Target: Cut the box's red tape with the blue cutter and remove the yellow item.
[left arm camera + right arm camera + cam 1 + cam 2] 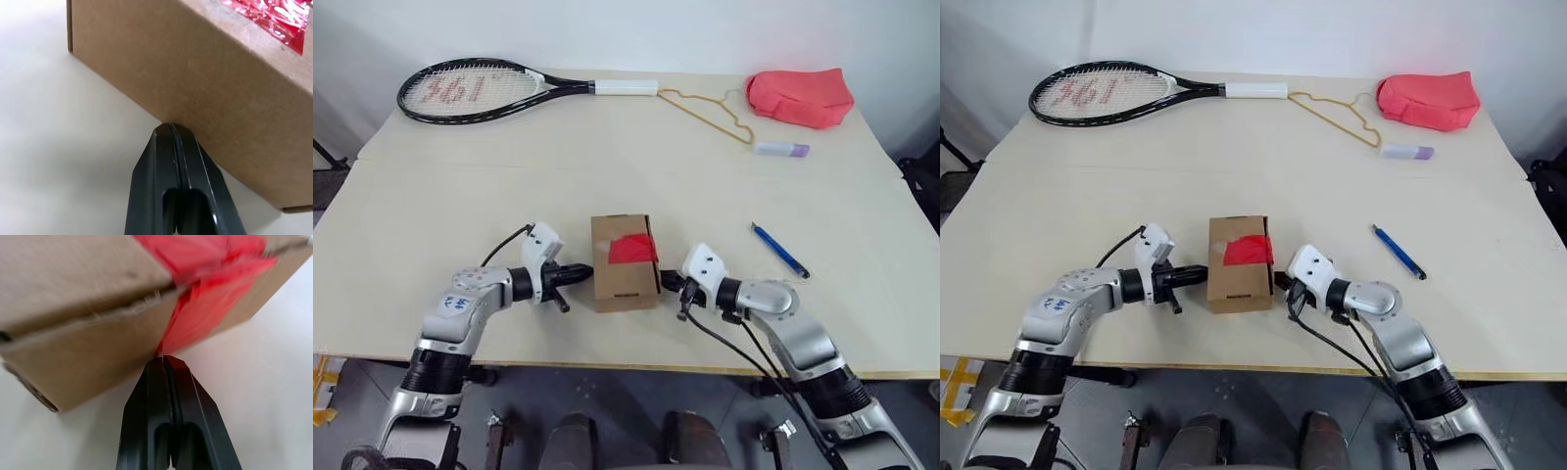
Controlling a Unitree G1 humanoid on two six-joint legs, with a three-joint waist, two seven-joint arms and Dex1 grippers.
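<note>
The brown cardboard box (pixel 619 279) stands near the table's front edge, flaps closed, with the red tape (pixel 632 249) across its top and down its right side. My left gripper (pixel 585 273) is shut, its tip pressed against the box's left side (pixel 195 73). My right gripper (pixel 664 281) is shut too, its tip (pixel 163 360) against the box's right side where the red tape (pixel 210 298) folds down. Neither holds anything. The blue cutter (pixel 780 251) lies on the table to the right of the box, beyond my right arm. The yellow item is hidden.
A tennis racket (pixel 470 90) lies at the back left. A thin wire hanger (pixel 710 110), a red fabric pouch (pixel 800 96) and a white-and-purple tube (pixel 782 149) lie at the back right. The table's front edge (pixel 607 364) runs just behind my wrists.
</note>
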